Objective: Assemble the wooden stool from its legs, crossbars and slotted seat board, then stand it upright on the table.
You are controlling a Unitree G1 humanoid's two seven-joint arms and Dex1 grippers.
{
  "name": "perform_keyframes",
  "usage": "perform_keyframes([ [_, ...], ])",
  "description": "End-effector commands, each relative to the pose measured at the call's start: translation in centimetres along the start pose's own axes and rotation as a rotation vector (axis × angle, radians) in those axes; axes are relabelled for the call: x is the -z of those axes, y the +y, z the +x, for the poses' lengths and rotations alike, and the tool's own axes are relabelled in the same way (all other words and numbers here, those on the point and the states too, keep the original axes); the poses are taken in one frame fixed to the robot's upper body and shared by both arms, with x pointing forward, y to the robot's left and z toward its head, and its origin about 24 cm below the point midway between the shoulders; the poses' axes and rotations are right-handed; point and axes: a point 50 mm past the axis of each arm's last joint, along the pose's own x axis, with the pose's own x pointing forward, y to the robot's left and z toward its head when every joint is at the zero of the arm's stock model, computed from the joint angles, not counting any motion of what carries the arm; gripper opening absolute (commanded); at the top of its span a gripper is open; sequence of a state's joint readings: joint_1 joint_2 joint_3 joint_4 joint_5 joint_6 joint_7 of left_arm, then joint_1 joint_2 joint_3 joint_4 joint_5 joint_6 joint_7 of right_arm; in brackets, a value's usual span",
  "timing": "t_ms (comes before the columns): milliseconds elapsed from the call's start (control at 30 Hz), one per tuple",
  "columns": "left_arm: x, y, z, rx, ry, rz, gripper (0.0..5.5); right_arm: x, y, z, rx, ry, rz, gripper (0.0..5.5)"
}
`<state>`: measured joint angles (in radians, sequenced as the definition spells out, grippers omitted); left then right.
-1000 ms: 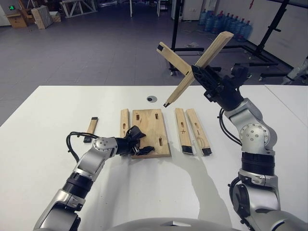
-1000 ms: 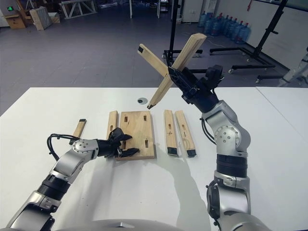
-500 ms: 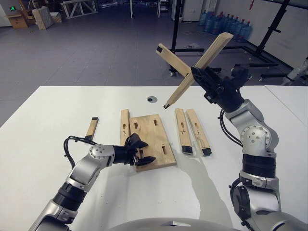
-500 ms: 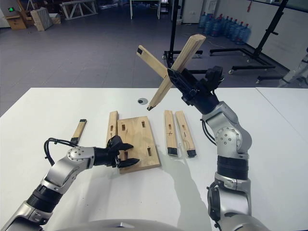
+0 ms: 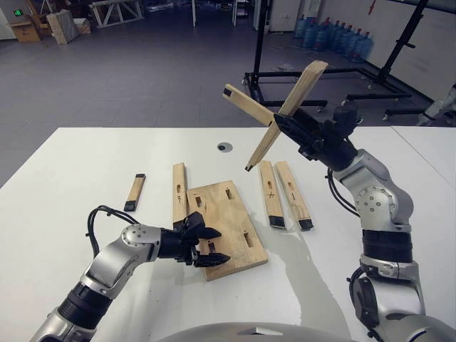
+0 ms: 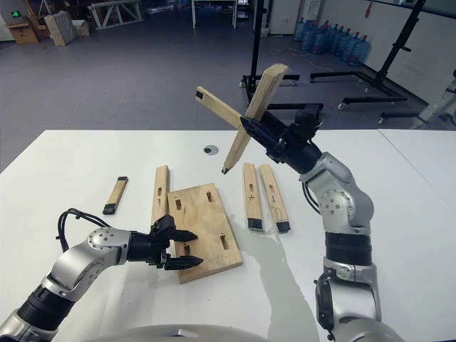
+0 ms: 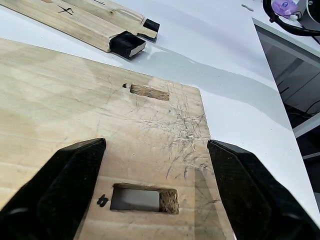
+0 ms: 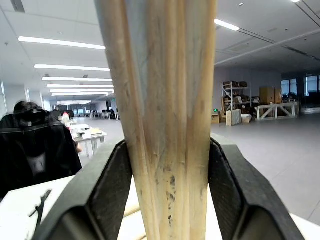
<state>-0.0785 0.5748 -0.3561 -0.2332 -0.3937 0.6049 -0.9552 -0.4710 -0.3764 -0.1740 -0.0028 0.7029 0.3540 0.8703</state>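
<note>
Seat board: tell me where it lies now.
In the left eye view the seat board lies flat on the table, with one leg just left of it and two legs to its right.

The seat board (image 5: 226,224) is bare pale wood, matt and scratched, with rough, splintery slot edges. The crossed sticks (image 5: 304,84) are smooth, straight-grained wood. The legs (image 5: 270,192) end in matt black caps. The table (image 5: 85,171) is smooth, faintly glossy white. The left gripper (image 7: 156,145) has fingers (image 7: 60,185) of matt black plastic.

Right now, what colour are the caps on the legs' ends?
Black end caps, best seen in the left wrist view.
</note>
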Motion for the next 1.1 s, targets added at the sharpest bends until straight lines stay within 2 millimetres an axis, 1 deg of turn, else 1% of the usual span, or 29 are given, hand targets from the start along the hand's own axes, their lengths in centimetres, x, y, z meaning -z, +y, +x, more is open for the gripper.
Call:
perform_keyframes([
  [33, 2.0, 0.8, -0.6, -0.055, 0.063, -0.132, 3.74, 1.8, -0.6, 0.8, -0.089, 0.063, -0.061, 2.09],
  [67, 1.5, 1.0, -0.6, -0.057, 0.041, -0.125, 3.74, 1.9, -0.6, 0.9, -0.128, 0.034, -0.073, 2.09],
  [133, 0.1, 1.8, -0.4, -0.103, -0.025, -0.065, 3.74, 2.9, -0.5, 1.3, -0.21, 0.04, -0.111, 2.08],
  [233, -2.6, 2.5, -0.1, -0.136, -0.167, -0.02, 3.74, 4.0, 0.1, 1.9, -0.325, 0.008, -0.106, 2.08],
  [267, -3.2, 2.5, -0.1, -0.138, -0.198, -0.014, 3.74, 4.2, 0.2, 1.9, -0.352, -0.003, -0.108, 2.08],
  [333, -3.8, 2.6, -0.1, -0.15, -0.233, -0.012, 3.74, 5.0, 0.4, 1.8, -0.383, 0.012, -0.117, 2.08],
  [533, -4.4, 2.2, -1.3, -0.146, -0.282, -0.026, 3.74, 6.7, -0.2, 1.3, -0.414, 0.087, -0.157, 2.08],
  [700, -4.7, 2.5, -2.3, -0.176, -0.292, -0.035, 3.74, 8.4, -0.3, 1.2, -0.4, 0.105, -0.153, 2.08],
  [867, -4.1, 2.7, -2.4, -0.195, -0.283, -0.052, 3.74, 9.8, -0.3, 0.9, -0.395, 0.134, -0.152, 2.08],
  [1000, -3.6, 2.8, -2.3, -0.205, -0.268, -0.066, 3.74, 10.1, 0.2, 1.4, -0.435, 0.128, -0.17, 2.08],
  [1100, -3.3, 3.0, -2.2, -0.212, -0.259, -0.071, 3.74, 10.7, 0.6, 1.6, -0.475, 0.149, -0.164, 2.08],
])
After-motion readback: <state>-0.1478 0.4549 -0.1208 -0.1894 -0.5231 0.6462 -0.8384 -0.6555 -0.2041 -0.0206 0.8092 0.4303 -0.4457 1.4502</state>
